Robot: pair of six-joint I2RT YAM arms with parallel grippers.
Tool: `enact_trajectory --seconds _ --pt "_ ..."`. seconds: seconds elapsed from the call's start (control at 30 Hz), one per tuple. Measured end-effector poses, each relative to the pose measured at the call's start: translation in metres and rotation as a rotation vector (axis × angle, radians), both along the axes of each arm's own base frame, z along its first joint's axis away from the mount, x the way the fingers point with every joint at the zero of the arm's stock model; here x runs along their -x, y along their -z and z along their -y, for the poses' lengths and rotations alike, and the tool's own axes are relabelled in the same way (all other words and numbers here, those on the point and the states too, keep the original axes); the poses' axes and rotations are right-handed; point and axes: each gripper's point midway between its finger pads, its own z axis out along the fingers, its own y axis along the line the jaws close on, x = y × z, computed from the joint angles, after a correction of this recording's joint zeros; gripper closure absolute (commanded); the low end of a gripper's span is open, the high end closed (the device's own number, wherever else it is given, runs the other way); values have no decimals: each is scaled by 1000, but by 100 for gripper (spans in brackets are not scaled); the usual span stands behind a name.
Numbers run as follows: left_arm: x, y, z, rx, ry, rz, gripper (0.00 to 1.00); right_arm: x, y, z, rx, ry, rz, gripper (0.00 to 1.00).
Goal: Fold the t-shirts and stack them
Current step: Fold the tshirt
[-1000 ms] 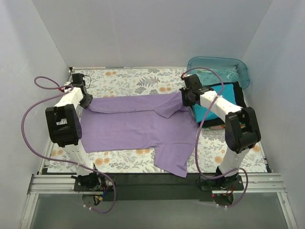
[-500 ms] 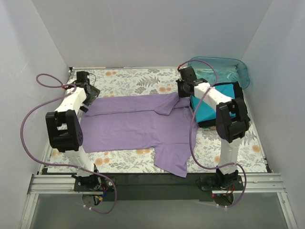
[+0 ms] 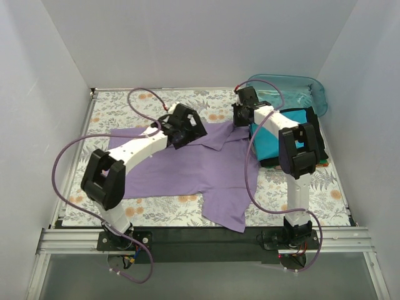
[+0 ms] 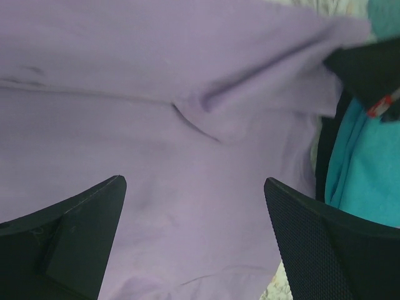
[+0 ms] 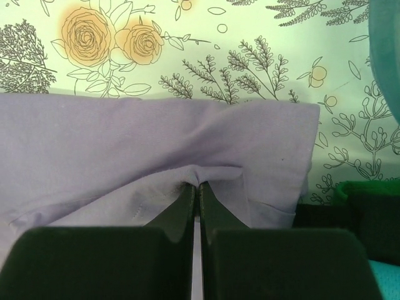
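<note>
A lavender-purple t-shirt (image 3: pixel 175 165) lies spread across the floral table, one sleeve hanging toward the front edge. My left gripper (image 3: pixel 192 129) hovers open over its upper middle; in the left wrist view the fingers (image 4: pixel 81 237) stand wide apart above the purple cloth (image 4: pixel 187 125), holding nothing. My right gripper (image 3: pixel 238 121) is shut on a pinch of the shirt's far right corner, and its wrist view shows the cloth (image 5: pixel 125 137) bunched at the closed gripper (image 5: pixel 195 185). At the right sits a stack of folded t-shirts, teal (image 3: pixel 275 140) on top, black (image 3: pixel 315 134) under it, an orange-red edge (image 3: pixel 322 162) showing.
A clear teal plastic tub (image 3: pixel 287 90) stands at the back right corner, behind the stack. White walls close in the table on three sides. The floral cloth (image 3: pixel 125 103) shows at the back left and along the front.
My left gripper opened, let go of the shirt's left end and swung from the far left to above the shirt's middle. The right gripper drew its corner slightly back and left.
</note>
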Motion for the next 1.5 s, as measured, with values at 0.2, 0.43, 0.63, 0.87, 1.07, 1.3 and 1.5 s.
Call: enact_trajectory --seconds 0.2,0.43,0.63,0.87,1.07,1.3,1.5 --pt "23 61 68 -5 105 -107 19 2 6 -1 -45 -15 -13 99" --pt "18 92 92 23 63 -168 31 23 31 4 -69 -24 -76 99" --pt "3 91 113 74 42 -145 39 29 28 2 -97 -31 -66 99" --pt "-6 100 124 89 25 -149 68 31 30 1 -110 -34 -70 99" --pt "-7 108 126 89 14 -164 99 32 30 2 -116 -35 -66 99" --pt "-5 109 125 83 15 -169 100 36 27 5 -117 -33 -64 99" --pt "4 107 120 78 22 -176 100 51 4 7 -138 -53 -36 99"
